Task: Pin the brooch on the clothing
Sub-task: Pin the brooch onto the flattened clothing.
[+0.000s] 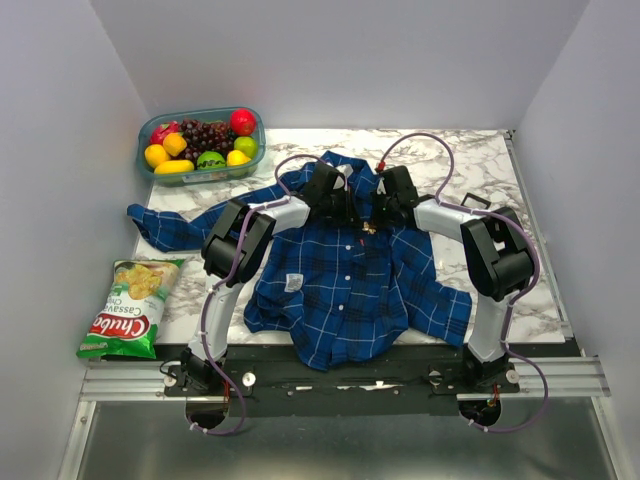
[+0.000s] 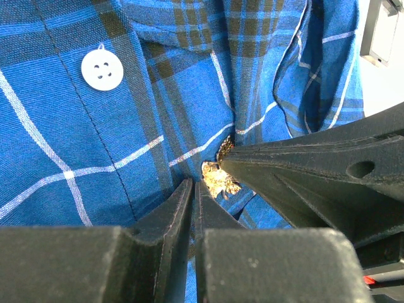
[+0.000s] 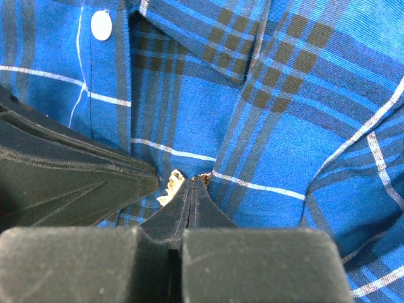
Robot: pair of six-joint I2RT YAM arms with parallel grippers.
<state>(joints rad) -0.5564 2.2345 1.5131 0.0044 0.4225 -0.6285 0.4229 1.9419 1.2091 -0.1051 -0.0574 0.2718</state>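
- While both arms lean in over the chest of the shirt, the brooch (image 2: 219, 180) sits just beside the button line, below the collar. There's one of it, a small gold-tan lump on the plaid, partly hidden by the fingers around it.
- Shirt (image 1: 340, 290): one, dark and bright blue plaid with thin white lines. It's spread flat with the collar to the far side, and the cloth puckers in folds toward the brooch.
- Left gripper (image 2: 192, 184): the jaws are drawn to a hairline slit, and the tips press on the cloth at the brooch's edge. Whether any fabric is caught in that slit, I can't tell.
- Right gripper (image 3: 194, 183): it's closed tight with no gap, its tip right against the brooch from the other side. A gold speck shows at the very tip, but a hold on it can't be confirmed.
- That's two grippers, tip to tip, with the brooch between them.
- Button (image 2: 101, 69): one white four-hole button in the left wrist view, and one white button in the right wrist view.
- Label (image 1: 292, 283): one white tag on the shirt front, its print too small to read.
- Table (image 1: 480, 170): a white marble pattern lies under it all.
- Chip bag (image 1: 130, 305): one, green, at the near left. It reads "Chuba" in white on red, with "Cassava" above that.
- Tub (image 1: 258, 140): one clear tub at the far left. It holds fruit: two red pieces, a bunch of dark grapes, two green pieces and several yellow ones.
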